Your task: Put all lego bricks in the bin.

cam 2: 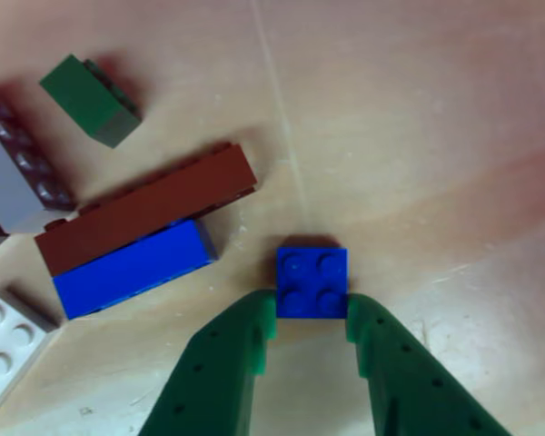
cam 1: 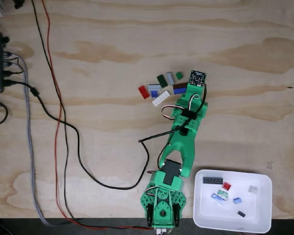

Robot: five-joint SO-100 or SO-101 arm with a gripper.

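1. Blue two-by-two brick [cam 2: 312, 282] sits on the wooden table [cam 1: 112, 58] between the two green fingertips of the gripper [cam 2: 311, 320], whose jaws are parted around its lower half; the tips touch its sides, so the brick is clamped.
2. Likely failure: the tips reach only the brick's near edge, so the grip may squeeze it forward and out, or pivot it, rather than hold it.
3. A second risk lies to the left in the other view: the long blue brick [cam 2: 132, 269] and the brown brick [cam 2: 145, 211] are near the left finger [cam 2: 220, 359], which could nudge them on lifting.
4. Open table lies to the right of and beyond the small brick, so that side offers room.
5. In the fixed view the white bin [cam 1: 264, 215] sits well apart, at the lower right beside the arm's base [cam 1: 164, 205], already holding several bricks; other loose bricks [cam 1: 157, 90] wait by the arm's tip.
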